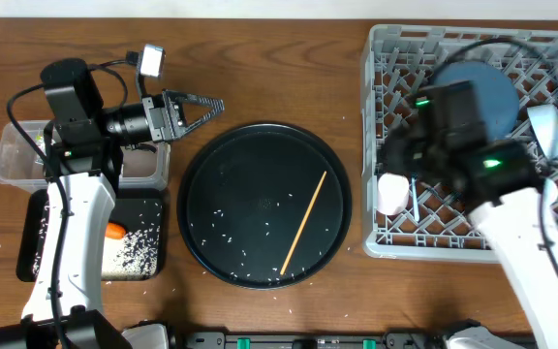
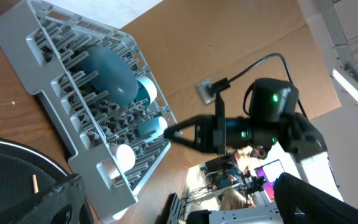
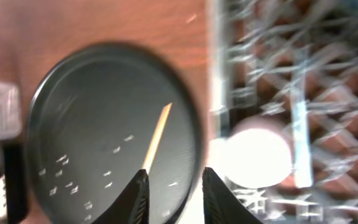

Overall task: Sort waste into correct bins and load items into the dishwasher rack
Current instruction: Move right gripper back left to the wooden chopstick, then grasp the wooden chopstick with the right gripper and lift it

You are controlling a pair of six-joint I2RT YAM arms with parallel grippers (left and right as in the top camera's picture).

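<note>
1. Overhead: the left gripper (image 1: 201, 105) is spread and empty, near the clear tub (image 1: 13, 155). The chopstick (image 1: 304, 223) lies alone on the round tray (image 1: 201, 184). The bowl (image 1: 492, 92) and a cup (image 1: 392, 192) sit in the rack (image 1: 381, 242).
2. Left wrist: the rack is in view and loaded; own fingers are not clear here.
3. Right wrist (blurred): the right gripper (image 3: 173, 196) is part open and holds nothing, at the tray's rack-side edge. Likely step: chopstick pickup. Turn the fingers across the stick, go low to the tray, and close near its middle; a thin stick may slip.
</note>
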